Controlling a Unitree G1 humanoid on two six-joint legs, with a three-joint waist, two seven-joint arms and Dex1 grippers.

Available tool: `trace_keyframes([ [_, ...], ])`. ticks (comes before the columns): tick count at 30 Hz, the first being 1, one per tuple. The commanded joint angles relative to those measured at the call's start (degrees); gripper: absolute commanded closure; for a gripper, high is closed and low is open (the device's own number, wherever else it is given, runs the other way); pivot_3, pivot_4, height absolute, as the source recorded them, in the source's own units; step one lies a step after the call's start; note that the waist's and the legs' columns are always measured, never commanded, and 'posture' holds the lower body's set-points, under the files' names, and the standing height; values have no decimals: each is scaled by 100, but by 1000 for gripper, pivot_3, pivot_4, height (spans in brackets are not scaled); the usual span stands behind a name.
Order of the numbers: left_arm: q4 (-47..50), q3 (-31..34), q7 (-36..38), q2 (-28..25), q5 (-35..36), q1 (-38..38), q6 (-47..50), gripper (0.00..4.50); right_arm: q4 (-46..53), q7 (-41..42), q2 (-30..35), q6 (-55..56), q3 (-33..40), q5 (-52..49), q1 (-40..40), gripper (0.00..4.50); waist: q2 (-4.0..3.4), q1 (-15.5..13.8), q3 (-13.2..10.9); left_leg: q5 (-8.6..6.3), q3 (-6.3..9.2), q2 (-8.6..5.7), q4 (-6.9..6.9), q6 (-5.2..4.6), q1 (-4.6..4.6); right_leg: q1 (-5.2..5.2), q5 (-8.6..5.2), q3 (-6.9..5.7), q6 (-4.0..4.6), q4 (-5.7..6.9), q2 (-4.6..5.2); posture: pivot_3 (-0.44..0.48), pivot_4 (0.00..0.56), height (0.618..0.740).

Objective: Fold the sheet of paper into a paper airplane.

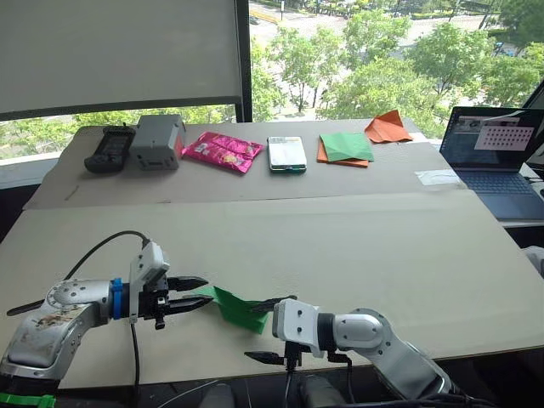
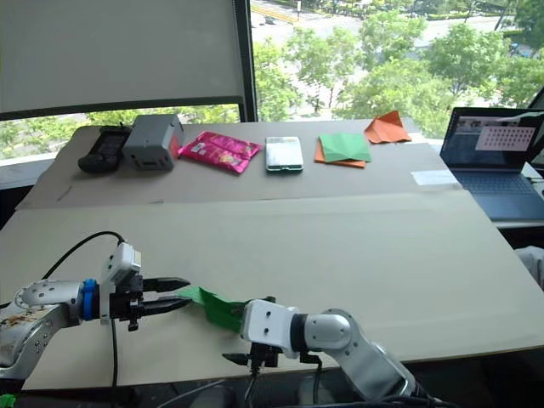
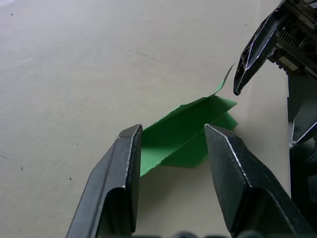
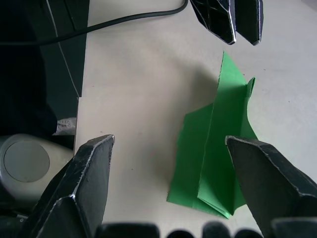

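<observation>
Left pincer [image 1: 189, 292]: low over the near part of the counter [image 1: 340, 246], pointing toward the right pincer; its two black fingers [image 3: 121, 173] stand a narrow way apart and hold nothing, with the near tip of the green paper in the gap ahead of them.
Sheet of paper [image 1: 234, 308]: bright green, partly folded with raised creased flaps, lying on the counter between the two pincers, just ahead of the left pincer's tips and just beside the right pincer's upper finger.
Right pincer [image 1: 270, 330]: facing the left pincer from the other side of the paper; its fingers are spread wide, one above the sheet's far end and one low near the counter's front edge, gripping nothing.
Far beyond the left pincer: a black controller [image 1: 109, 149] and a grey box [image 1: 157, 141] side by side.
Far beyond the paper: a pink snack packet [image 1: 222, 151] and a phone-like flat white item [image 1: 286, 154].
Far beyond the right pincer: a green-and-orange paper stack [image 1: 345, 148], then an orange folded paper [image 1: 388, 128].
Far right of the right pincer: an open laptop [image 1: 497, 153] at the counter's side.
</observation>
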State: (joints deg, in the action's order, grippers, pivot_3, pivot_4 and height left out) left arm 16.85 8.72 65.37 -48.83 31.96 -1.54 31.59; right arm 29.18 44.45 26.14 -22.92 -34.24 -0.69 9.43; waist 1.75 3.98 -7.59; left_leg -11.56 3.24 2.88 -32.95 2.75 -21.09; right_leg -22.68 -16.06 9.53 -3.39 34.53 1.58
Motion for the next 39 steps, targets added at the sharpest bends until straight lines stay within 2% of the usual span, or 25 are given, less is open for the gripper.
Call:
trace_keyframes([
  [1,233,225,-65,-35,147,-109,11,967,-175,-94,-215,158,11,48,200,507,-1,-7,-1,0,1,0,0,0,0,0,0,0,0,1,0,0,150,740],
  [3,319,278,-89,-48,170,-206,16,264,-342,-178,-354,168,22,67,271,507,-4,-12,-2,0,0,0,-1,0,0,2,0,0,0,1,0,0,150,740],
  [4,353,343,-54,-94,176,-304,5,55,-418,-209,-423,138,26,73,308,507,-5,-11,-3,0,0,0,-1,1,0,2,0,0,0,2,0,0,150,740],
  [10,424,832,119,-359,265,-840,15,55,-665,-319,-537,19,138,117,377,507,-12,3,-8,0,0,1,-1,-1,4,6,1,0,1,10,0,0,150,740],
  [17,399,865,90,-333,239,-991,-113,55,-919,-403,-682,-139,265,113,478,507,-14,-5,-9,-1,-1,0,-2,2,5,4,0,-1,2,20,1,0,150,740],
  [21,417,794,8,-240,228,-949,-146,0,-934,-345,-750,-292,337,40,572,1630,-15,0,-9,-1,-2,0,-3,2,5,3,0,0,1,28,1,0,150,740],
  [31,236,664,-13,-156,110,-802,-317,0,-268,137,-576,-928,742,-603,1014,1630,-15,3,-8,1,0,-1,-5,-2,6,4,0,0,1,40,-1,0,150,740],
  [34,198,642,-20,-144,83,-771,-349,0,-325,45,-770,-1118,875,-813,1175,1630,-14,6,-7,4,0,-1,-5,-7,7,4,1,0,1,42,-2,0,150,740],
  [39,239,665,-107,-96,108,-747,-353,0,-884,-101,-678,-855,648,-405,1206,1630,-13,-7,-5,6,0,-1,-6,-10,7,7,1,0,2,43,-2,0,150,740],
])
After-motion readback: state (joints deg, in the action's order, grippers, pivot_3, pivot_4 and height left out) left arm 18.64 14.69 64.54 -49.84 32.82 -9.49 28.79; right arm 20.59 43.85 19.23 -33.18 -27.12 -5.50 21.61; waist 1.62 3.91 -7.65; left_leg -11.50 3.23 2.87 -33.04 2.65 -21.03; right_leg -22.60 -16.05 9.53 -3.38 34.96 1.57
